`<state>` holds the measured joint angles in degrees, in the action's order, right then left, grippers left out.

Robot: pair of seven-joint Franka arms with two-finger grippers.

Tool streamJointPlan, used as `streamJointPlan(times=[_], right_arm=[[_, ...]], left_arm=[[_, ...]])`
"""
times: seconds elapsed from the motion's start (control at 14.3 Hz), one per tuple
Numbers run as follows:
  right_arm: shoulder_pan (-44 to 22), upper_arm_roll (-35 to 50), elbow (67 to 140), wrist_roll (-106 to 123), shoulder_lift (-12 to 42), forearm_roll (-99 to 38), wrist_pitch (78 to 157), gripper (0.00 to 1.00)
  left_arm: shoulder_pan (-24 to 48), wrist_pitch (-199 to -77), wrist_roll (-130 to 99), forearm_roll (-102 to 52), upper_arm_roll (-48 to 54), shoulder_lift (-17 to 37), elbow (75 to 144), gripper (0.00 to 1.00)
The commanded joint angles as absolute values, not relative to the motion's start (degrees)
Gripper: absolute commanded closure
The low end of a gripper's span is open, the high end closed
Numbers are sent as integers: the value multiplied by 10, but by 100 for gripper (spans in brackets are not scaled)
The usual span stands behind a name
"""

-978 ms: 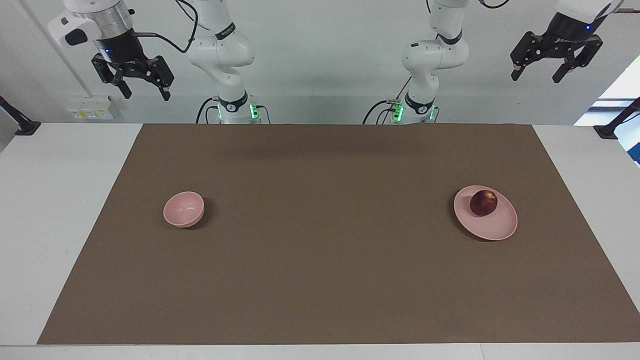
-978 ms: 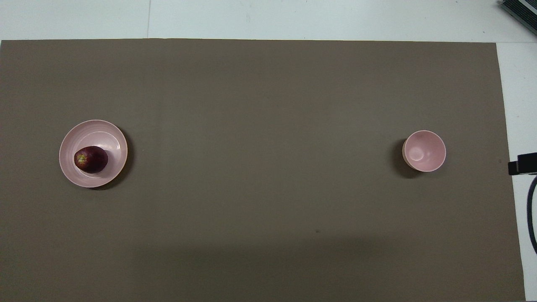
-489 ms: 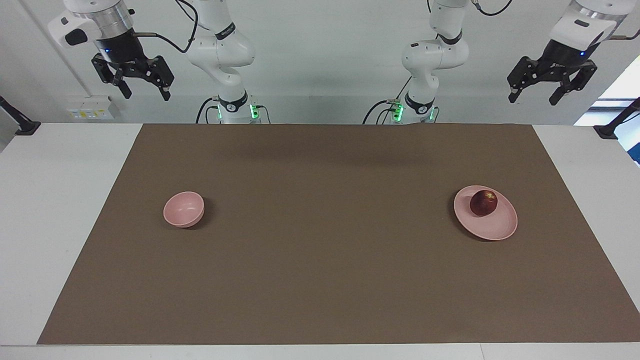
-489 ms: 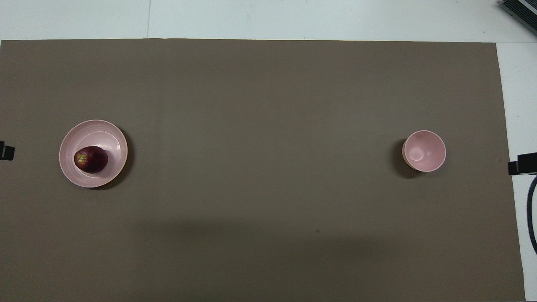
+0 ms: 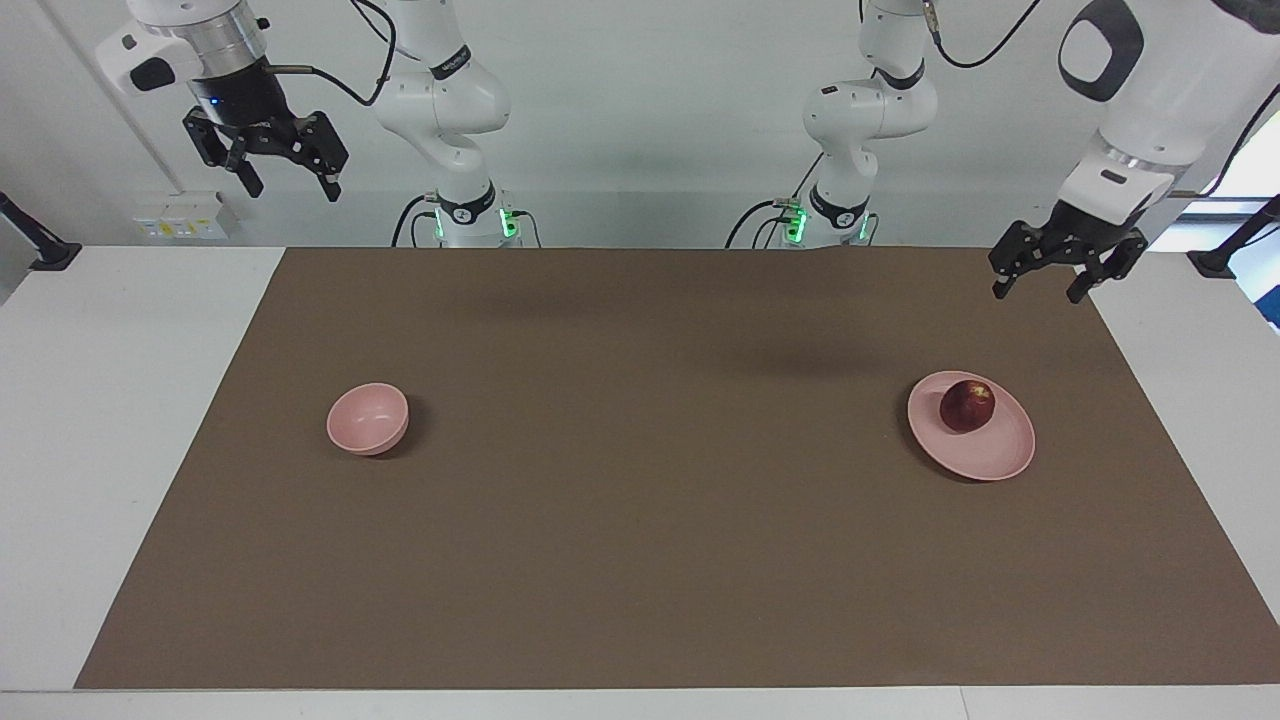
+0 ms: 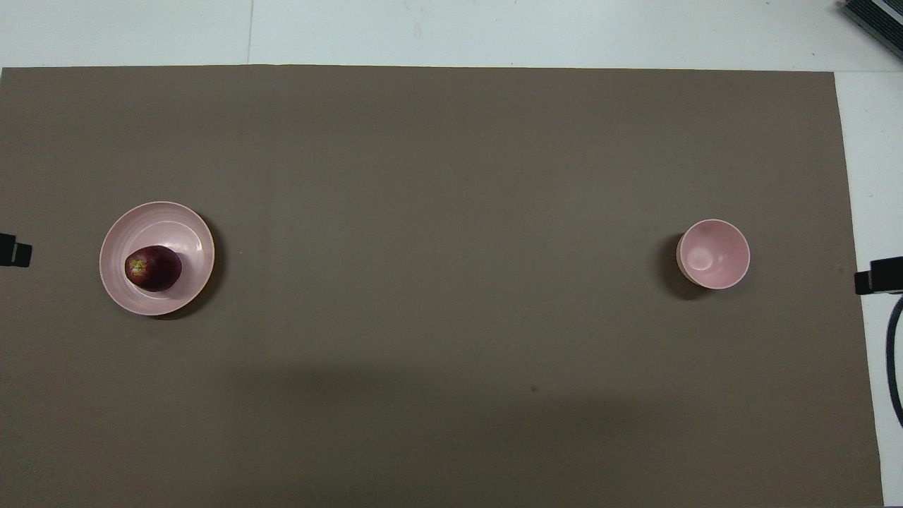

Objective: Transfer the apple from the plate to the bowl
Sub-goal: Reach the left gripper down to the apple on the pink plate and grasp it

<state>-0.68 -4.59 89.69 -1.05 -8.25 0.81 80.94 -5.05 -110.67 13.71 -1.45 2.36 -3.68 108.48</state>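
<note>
The dark red apple [image 5: 967, 405] [image 6: 153, 268] lies on the pale pink plate [image 5: 985, 455] [image 6: 159, 219] toward the left arm's end of the table. The small pink bowl [image 5: 368, 419] [image 6: 713, 253] stands empty toward the right arm's end. My left gripper [image 5: 1039, 290] is open and empty in the air, over the mat's end beside the plate, well above the plate. Only its tip [image 6: 14, 252] shows at the edge of the overhead view. My right gripper [image 5: 288, 186] is open and empty, raised high past the right arm's end of the mat, where that arm waits.
A brown mat [image 5: 640, 520] [image 6: 437, 176] covers most of the white table [image 5: 100, 400]. A black mount [image 5: 40, 250] sits at one table corner by the robots and another [image 5: 1225, 255] at the other. A dark object [image 6: 875, 17] lies at the table's corner farthest from the robots.
My left gripper has come down and in, from high beside the table to well above the mat's end near the plate. The right arm, apple, plate and bowl have not moved.
</note>
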Motion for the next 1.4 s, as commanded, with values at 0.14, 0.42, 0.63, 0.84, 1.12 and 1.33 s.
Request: streamJointPlan(times=[0.14, 0.42, 0.63, 0.84, 1.12, 1.33], right_arm=[[-4, -46, 889, 1, -79, -4, 807, 0], [-4, -46, 889, 1, -79, -4, 807, 0], [-4, -45, 890, 3, -80, -4, 800, 0], [-3, -46, 890, 6, -80, -4, 799, 0], [-4, -45, 920, -3, -86, -18, 824, 0], [-6, -45, 941, -12, -81, -18, 855, 0]], left_arm=[[-58, -1230, 162, -29, 20, -41, 1192, 0], [-60, -1326, 164, -46, 19, 4, 1244, 0], [-71, -1362, 164, -51, 19, 34, 1247, 0], [-73, -1412, 163, -51, 18, 50, 1278, 0], [-79, -1422, 163, -51, 18, 57, 1291, 0], [-79, -1415, 159, -51, 18, 58, 1288, 43]])
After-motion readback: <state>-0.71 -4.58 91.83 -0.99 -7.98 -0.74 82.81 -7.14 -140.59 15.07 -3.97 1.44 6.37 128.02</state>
